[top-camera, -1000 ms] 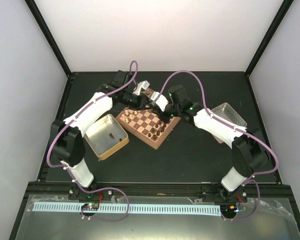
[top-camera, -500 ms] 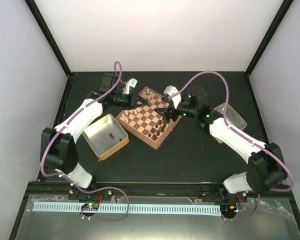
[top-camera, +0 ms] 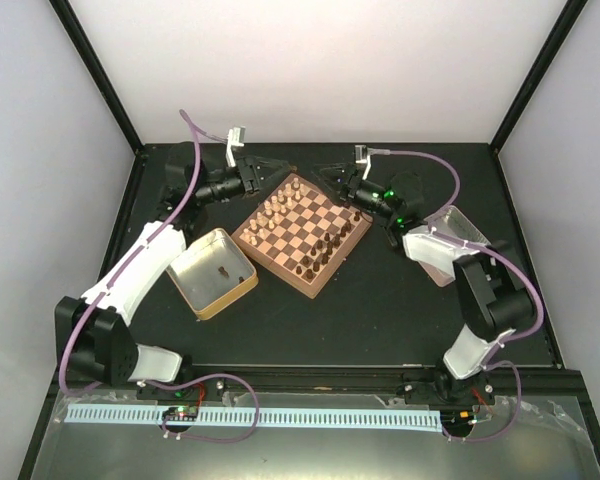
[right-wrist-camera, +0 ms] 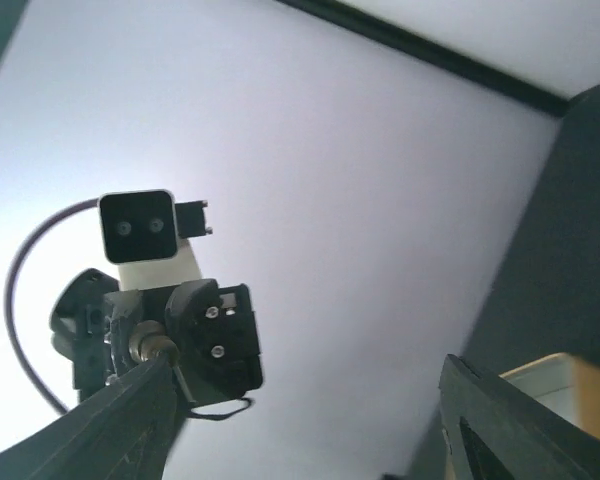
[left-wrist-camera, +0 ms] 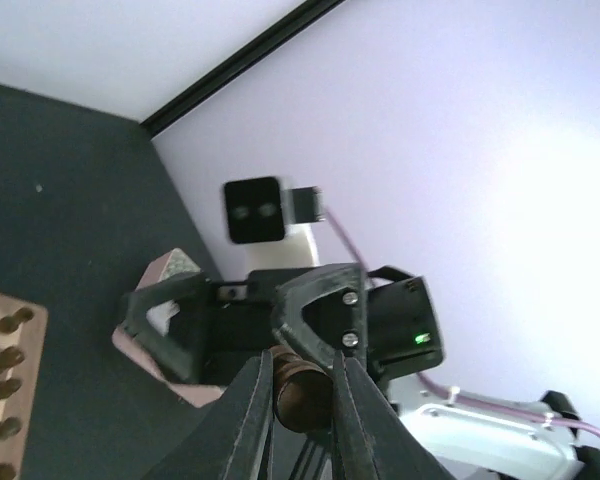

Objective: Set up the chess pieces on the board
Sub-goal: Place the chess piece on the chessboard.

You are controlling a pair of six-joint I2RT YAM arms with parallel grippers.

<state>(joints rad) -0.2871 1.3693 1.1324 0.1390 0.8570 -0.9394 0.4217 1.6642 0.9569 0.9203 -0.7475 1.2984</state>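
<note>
A: While the left gripper [left-wrist-camera: 300, 365] hangs beside the far corner of the board [top-camera: 270, 267], what fills it?
B: A brown chess piece [left-wrist-camera: 300, 397], pinched. Facing it, the right gripper [right-wrist-camera: 310, 420] is spread wide.

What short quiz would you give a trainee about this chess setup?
1. True or false: the left tool grips a dark brown chess piece.
2. How many pieces lie in the tray left of the board? A) none B) two C) six
3. Fill in: the right tool has its jaws ____.
Key: 1 true; 2 B; 3 open.
</note>
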